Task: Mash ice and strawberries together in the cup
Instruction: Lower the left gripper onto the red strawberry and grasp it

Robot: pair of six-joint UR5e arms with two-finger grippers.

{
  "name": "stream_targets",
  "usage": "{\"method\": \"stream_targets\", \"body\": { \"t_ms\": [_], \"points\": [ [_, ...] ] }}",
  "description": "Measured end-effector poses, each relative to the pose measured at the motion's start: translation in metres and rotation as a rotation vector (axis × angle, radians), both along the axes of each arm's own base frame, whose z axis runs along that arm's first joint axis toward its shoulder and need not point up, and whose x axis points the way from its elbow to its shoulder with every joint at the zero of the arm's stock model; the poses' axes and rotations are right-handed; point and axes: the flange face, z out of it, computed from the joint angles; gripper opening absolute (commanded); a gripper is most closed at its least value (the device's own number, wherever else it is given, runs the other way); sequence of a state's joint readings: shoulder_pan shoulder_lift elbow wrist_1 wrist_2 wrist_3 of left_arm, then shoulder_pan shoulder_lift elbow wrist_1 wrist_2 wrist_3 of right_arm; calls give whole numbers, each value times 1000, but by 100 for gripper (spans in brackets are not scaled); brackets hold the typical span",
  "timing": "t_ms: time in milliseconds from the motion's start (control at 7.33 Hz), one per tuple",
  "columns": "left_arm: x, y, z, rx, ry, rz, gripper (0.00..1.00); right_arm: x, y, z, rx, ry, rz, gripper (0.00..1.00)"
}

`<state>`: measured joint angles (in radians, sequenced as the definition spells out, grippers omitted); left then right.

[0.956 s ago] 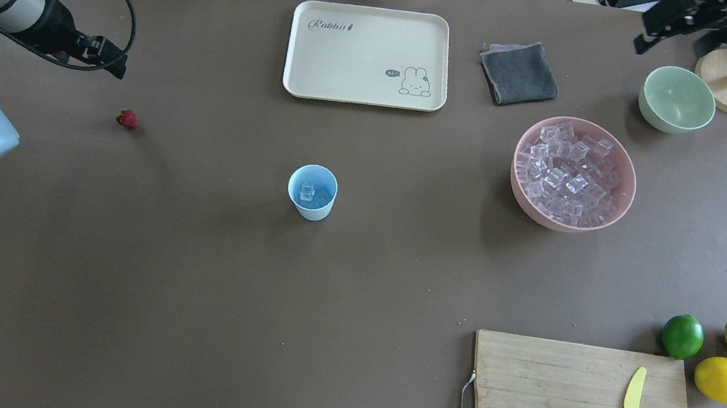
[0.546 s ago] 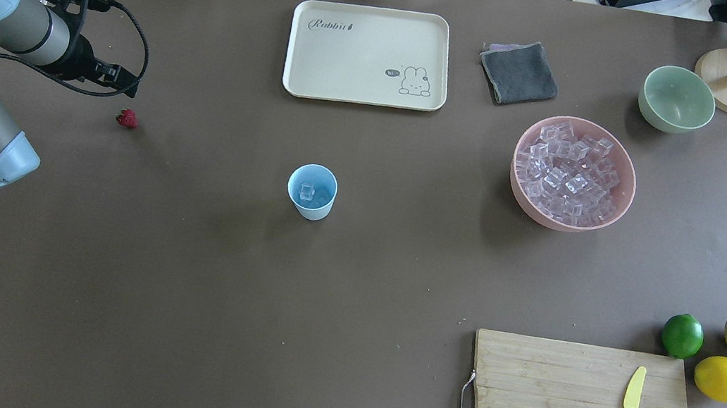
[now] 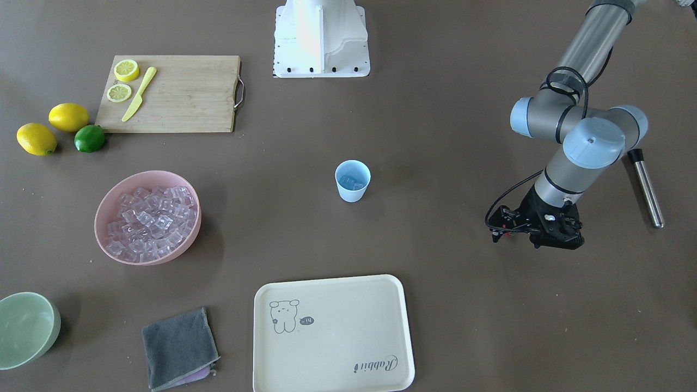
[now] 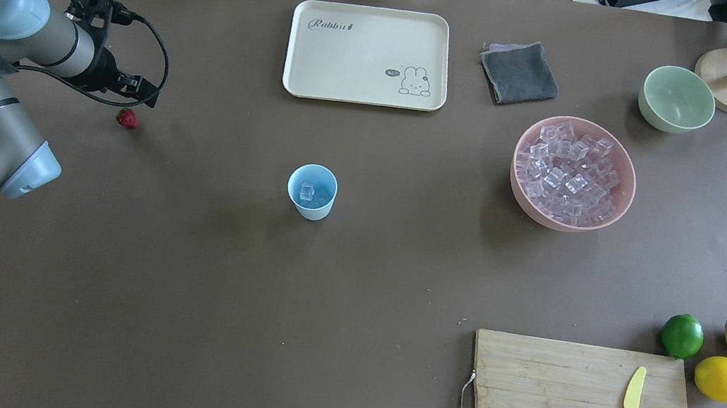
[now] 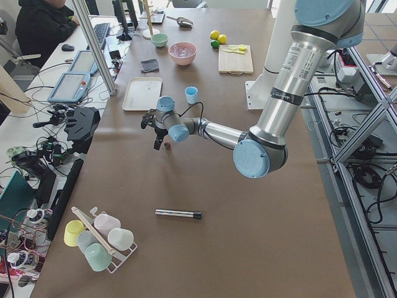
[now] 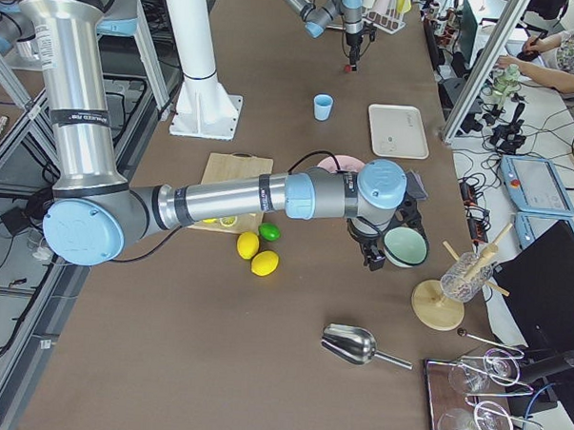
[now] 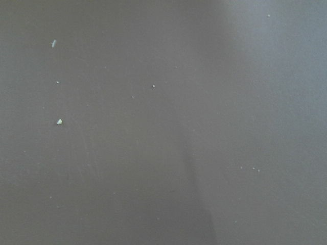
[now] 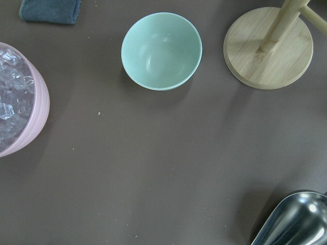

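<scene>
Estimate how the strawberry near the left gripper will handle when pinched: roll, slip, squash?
The strawberry is tiny and rounded, lying loose on the flat table, so a glancing touch would probably roll or scoot it. It looks far smaller than the cup, so likely very light. Softness cannot be judged from here.

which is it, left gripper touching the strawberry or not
Apart. In the overhead view a thin strip of bare table shows between the left gripper and the strawberry.
</scene>
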<state>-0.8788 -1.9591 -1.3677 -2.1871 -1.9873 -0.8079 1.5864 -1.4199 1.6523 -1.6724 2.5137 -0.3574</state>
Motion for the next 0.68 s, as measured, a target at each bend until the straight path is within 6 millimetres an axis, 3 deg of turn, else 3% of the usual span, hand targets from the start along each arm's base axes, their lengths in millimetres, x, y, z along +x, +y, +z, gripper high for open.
{"method": "stream_targets", "body": {
  "t_ms": [410,546,683],
  "points": [
    [6,17,11,-28,8,-1,97,2,0,0,-1,2,5,98],
    [8,22,16,-33,13,-2,73,2,0,-2,-4,1,10,98],
    [12,27,16,-42,22,-5,56,2,0,-4,-7,1,16,98]
  ]
}}
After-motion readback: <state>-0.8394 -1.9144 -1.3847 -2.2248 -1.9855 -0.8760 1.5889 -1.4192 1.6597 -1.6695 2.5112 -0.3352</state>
